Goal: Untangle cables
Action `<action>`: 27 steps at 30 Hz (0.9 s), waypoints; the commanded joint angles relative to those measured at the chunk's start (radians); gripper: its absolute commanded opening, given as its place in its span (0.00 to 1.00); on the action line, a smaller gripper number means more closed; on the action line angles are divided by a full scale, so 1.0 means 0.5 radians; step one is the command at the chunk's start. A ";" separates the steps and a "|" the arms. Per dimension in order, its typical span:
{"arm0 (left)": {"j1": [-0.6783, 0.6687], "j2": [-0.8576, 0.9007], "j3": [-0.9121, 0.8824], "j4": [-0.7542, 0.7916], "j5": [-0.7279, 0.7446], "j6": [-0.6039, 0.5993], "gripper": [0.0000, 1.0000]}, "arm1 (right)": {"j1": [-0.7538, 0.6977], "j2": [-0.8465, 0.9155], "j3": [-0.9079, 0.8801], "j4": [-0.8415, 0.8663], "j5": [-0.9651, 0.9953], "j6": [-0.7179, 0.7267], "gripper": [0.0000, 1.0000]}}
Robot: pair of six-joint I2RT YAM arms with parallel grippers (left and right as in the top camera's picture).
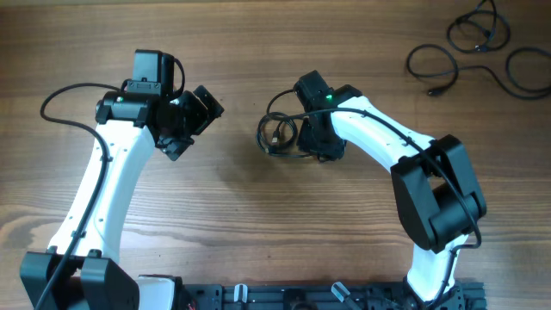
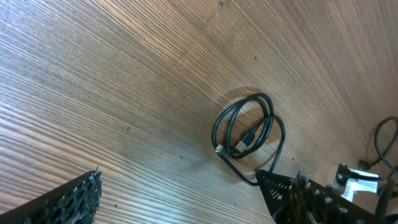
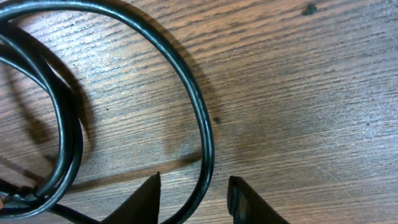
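A small coiled black cable (image 1: 277, 133) lies on the wooden table at the centre. It shows in the left wrist view (image 2: 245, 134) with a plug end inside its loops, and close up in the right wrist view (image 3: 202, 124). My right gripper (image 3: 194, 196) is closing, low over the coil's right side, with one strand of the cable between its fingertips. In the overhead view the right gripper (image 1: 320, 142) sits right at the coil. My left gripper (image 1: 194, 116) is open and empty, left of the coil and apart from it.
More loose black cables (image 1: 478, 52) lie spread in loops at the table's back right corner. The right gripper's black fingers (image 2: 292, 193) show at the lower right of the left wrist view. A black rail (image 1: 327, 297) runs along the front edge.
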 commanded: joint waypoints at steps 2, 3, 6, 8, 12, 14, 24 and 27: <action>-0.005 0.000 0.005 -0.019 0.084 0.018 1.00 | 0.005 0.057 -0.018 0.004 0.026 0.005 0.24; -0.005 0.000 0.005 -0.028 0.097 0.018 1.00 | 0.005 0.057 -0.018 0.004 0.011 0.005 0.25; -0.005 0.000 0.005 -0.050 0.097 0.018 1.00 | 0.005 0.057 -0.037 0.014 0.010 0.007 0.27; -0.005 0.000 0.005 -0.057 0.097 0.018 1.00 | 0.005 0.057 -0.093 0.076 -0.015 0.007 0.25; -0.005 0.000 0.005 -0.056 0.095 0.026 1.00 | 0.005 0.055 -0.115 0.140 -0.049 0.001 0.09; -0.005 0.000 0.005 -0.056 0.095 0.026 1.00 | 0.001 0.052 -0.089 0.137 -0.062 -0.043 0.04; -0.037 0.000 0.005 -0.054 0.119 0.028 0.64 | 0.001 -0.554 0.170 0.188 -0.538 -0.567 0.04; -0.095 0.000 0.005 -0.053 0.126 0.034 0.68 | 0.001 -0.822 0.172 0.241 -0.539 -0.465 0.04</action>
